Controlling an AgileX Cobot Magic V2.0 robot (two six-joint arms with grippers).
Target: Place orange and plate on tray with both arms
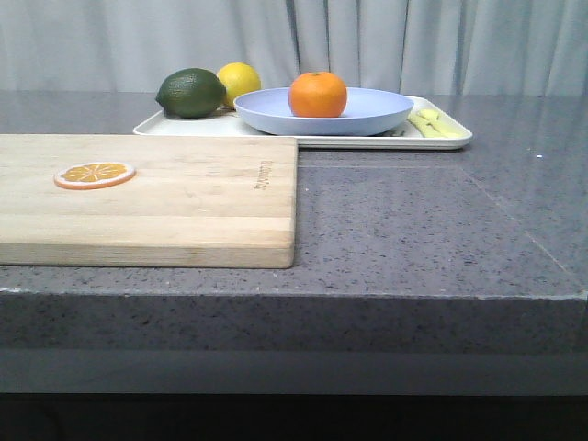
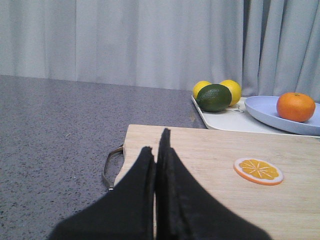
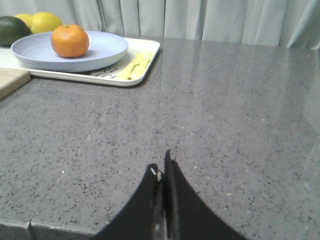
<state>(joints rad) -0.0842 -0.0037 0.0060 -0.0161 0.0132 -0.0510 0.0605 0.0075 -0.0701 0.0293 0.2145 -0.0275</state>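
Near edge: both arms are pulled back to the robot's side of the table, neither visible in the front view. Left gripper (image 2: 159, 155) has fingers pressed together, nothing between them, sitting over the near end of the cutting board (image 1: 147, 197). Right gripper (image 3: 162, 172) is likewise closed and empty, over bare grey table (image 1: 441, 248).

Mid: an orange slice (image 1: 95, 174) lies flat on the board, not a task item. The board's far edge runs just in front of the tray.

Far: the tray (image 1: 450, 140) sits at the back with its long axis running left-right across the table. The plate (image 1: 377, 108) rests on it, roughly centred, and the orange (image 1: 318, 94) sits inside the plate. A lime (image 1: 191, 93) and two lemons (image 1: 241, 81) are at the tray's left end, and yellow utensils (image 1: 434, 124) at its right end.

Key relation: both task items lie forward of both grippers, well apart from each. From the left wrist they sit ahead and to the right; from the right wrist, ahead and to the left. Neither arm looks clearly nearer.

Judgement: orange on plate, plate on tray, so the placement looks done. No further reach looks needed; the arms appear parked.
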